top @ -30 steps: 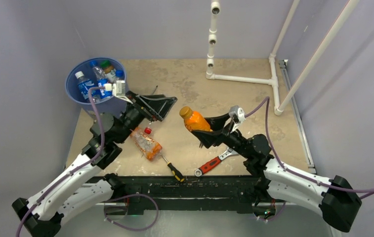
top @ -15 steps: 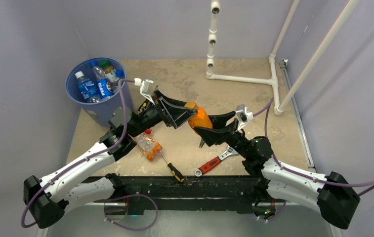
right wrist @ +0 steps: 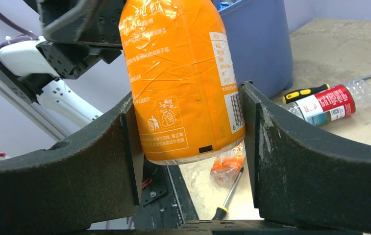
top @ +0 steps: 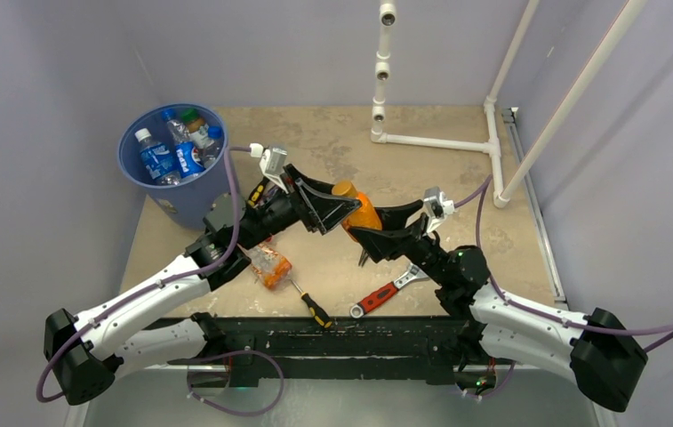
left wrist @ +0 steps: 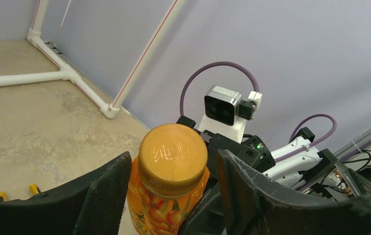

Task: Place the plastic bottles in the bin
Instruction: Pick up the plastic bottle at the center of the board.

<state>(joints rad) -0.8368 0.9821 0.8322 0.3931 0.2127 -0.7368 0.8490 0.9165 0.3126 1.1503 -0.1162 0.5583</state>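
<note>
An orange-filled bottle [top: 361,212] with an orange cap [left wrist: 173,156] hangs above the table's middle. My right gripper [top: 364,226] is shut on its lower body [right wrist: 183,78], both pads against the label. My left gripper [top: 341,206] is open, its fingers [left wrist: 107,188] on either side of the bottle's cap end, with a gap on the right side. The blue bin [top: 186,203] stands far left and holds several bottles; it also shows in the right wrist view [right wrist: 261,44]. A crushed orange-label bottle [top: 268,264] and a red-label bottle [right wrist: 328,105] lie on the table.
A yellow-and-black screwdriver [top: 311,306] and a red-handled wrench [top: 384,294] lie near the front edge. Another screwdriver [right wrist: 306,93] lies by the red-label bottle. A white pipe frame [top: 439,141] stands at the back right.
My left arm swung right from the bin to the orange bottle, and its open jaws now sit around the cap end. My right gripper kept hold of the bottle, shifting slightly.
</note>
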